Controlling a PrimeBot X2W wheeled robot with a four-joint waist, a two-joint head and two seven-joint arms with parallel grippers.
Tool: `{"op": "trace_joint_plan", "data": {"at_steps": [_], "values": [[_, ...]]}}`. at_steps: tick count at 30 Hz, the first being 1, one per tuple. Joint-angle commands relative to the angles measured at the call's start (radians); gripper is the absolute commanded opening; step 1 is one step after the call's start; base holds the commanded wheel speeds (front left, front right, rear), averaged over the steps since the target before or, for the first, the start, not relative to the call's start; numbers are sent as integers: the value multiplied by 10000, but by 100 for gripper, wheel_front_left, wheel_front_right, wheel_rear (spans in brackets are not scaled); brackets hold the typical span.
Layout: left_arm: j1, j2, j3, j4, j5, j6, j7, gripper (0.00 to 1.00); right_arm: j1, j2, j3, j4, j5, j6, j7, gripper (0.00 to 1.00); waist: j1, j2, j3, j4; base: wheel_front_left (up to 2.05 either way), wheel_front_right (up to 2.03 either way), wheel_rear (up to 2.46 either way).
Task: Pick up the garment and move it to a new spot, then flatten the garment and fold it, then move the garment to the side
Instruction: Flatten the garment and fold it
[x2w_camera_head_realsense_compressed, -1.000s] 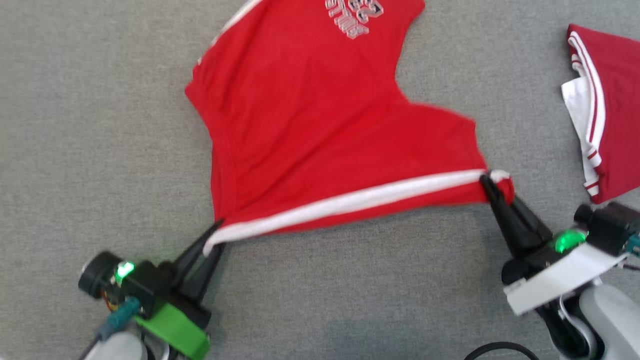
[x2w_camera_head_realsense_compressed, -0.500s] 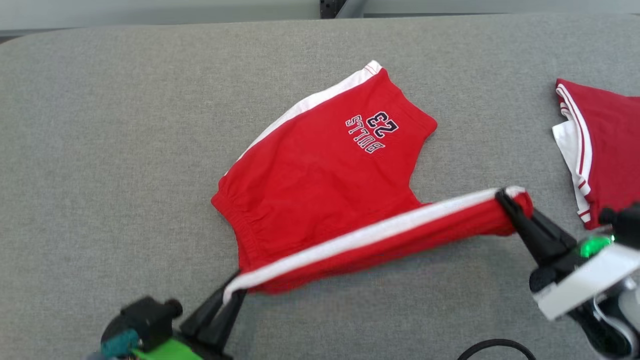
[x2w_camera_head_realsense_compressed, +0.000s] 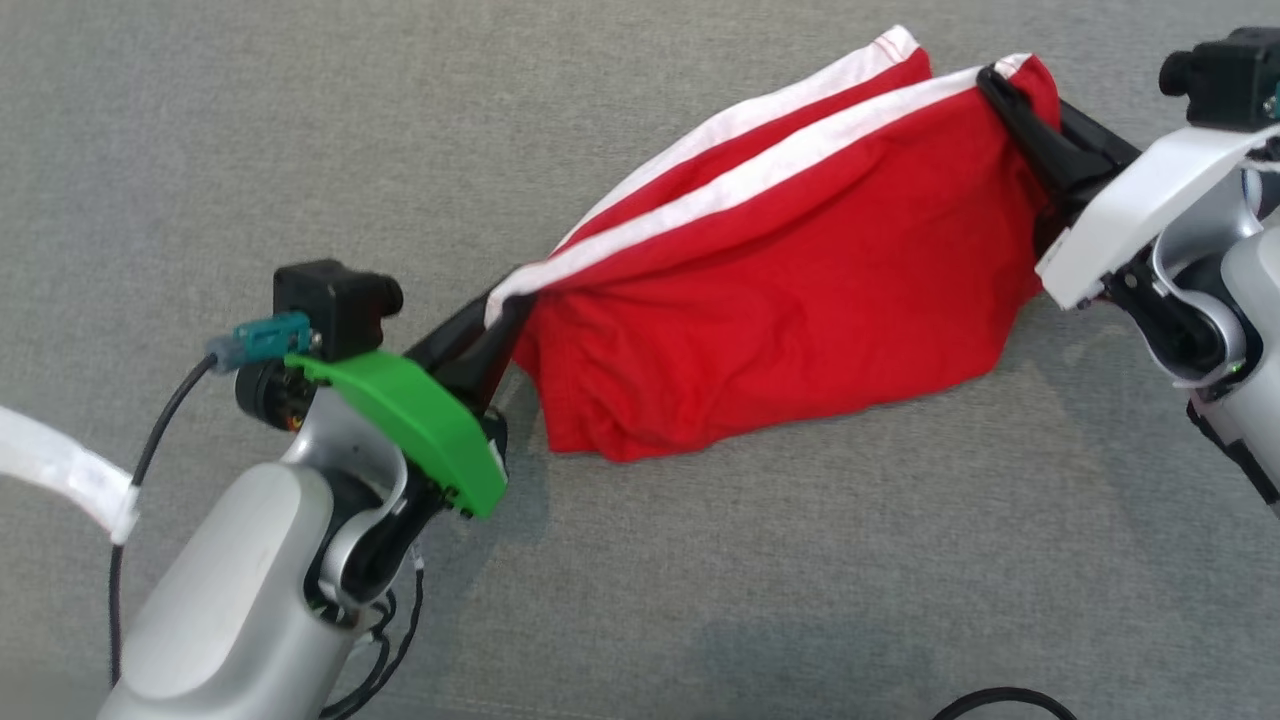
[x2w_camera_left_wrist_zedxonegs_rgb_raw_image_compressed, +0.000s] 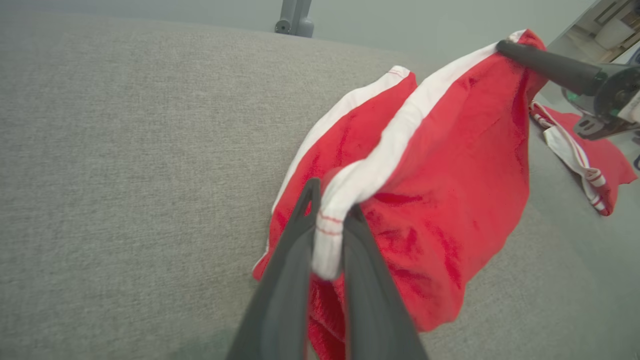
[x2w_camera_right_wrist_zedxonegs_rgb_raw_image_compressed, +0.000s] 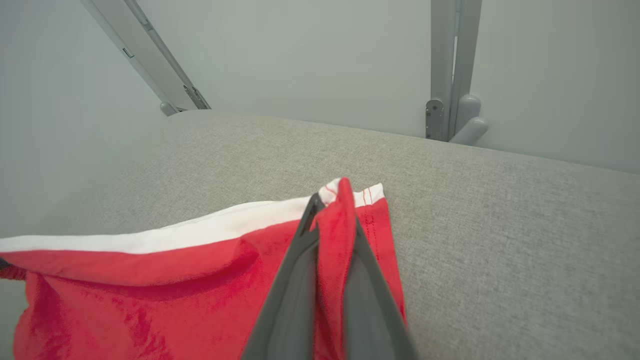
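The garment (x2w_camera_head_realsense_compressed: 800, 290) is a pair of red shorts with white side stripes, doubled over on the grey table. Its striped edge is stretched taut between my two grippers, and the loose red cloth below sags onto the table. My left gripper (x2w_camera_head_realsense_compressed: 503, 305) is shut on the edge's near-left corner; in the left wrist view its fingers (x2w_camera_left_wrist_zedxonegs_rgb_raw_image_compressed: 332, 200) pinch the white band of the garment (x2w_camera_left_wrist_zedxonegs_rgb_raw_image_compressed: 450, 165). My right gripper (x2w_camera_head_realsense_compressed: 990, 80) is shut on the far-right corner; the right wrist view shows its fingers (x2w_camera_right_wrist_zedxonegs_rgb_raw_image_compressed: 334, 210) clamping a red fold of the garment (x2w_camera_right_wrist_zedxonegs_rgb_raw_image_compressed: 150, 295).
A second red-and-white garment (x2w_camera_left_wrist_zedxonegs_rgb_raw_image_compressed: 595, 155) lies on the table beyond my right gripper (x2w_camera_left_wrist_zedxonegs_rgb_raw_image_compressed: 505, 47). Metal frame posts (x2w_camera_right_wrist_zedxonegs_rgb_raw_image_compressed: 452, 70) stand behind the table's far edge. A black cable (x2w_camera_head_realsense_compressed: 1000, 700) loops at the near edge. Bare grey tabletop (x2w_camera_head_realsense_compressed: 200, 150) stretches to the left.
Both grippers have carried the striped edge away from me over the rest of the garment, doubling it over and hiding the printed number. The head camera has also shifted.
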Motion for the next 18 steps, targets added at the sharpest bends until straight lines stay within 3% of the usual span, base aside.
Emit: {"op": "trace_joint_plan", "data": {"at_steps": [1, 8, 16, 17, 18], "values": [[-646, -355, -6, 524, 144, 86, -85, 0, -462, 18, 173, 470, -25, -1, -50, 0, 0, 120, 914, 1043, 0, 0, 0], [-1902, -1314, -341, 2563, 64, -67, 59, 0, -1782, 28, 1074, 1999, 87, -1, -148, 0, 0, 120, 1057, 1332, 0, 0, 0], [-2187, -1423, -574, 3520, 348, -195, -400, 0, -2457, 4, 1920, 2831, 285, -1, -660, 0, 0, 120, 1079, 1345, 0, 0, 0], [-2223, -1430, -584, 3578, 359, -221, -464, 11, -2521, 11, 2027, 2916, 298, -1, -755, 0, 0, 120, 1077, 1340, 0, 0, 0], [-2244, -1449, -609, 3623, 383, -243, -515, 33, -2589, 22, 2128, 2993, 264, -1, -875, 0, 0, 120, 1066, 1334, 0, 0, 0]]}}
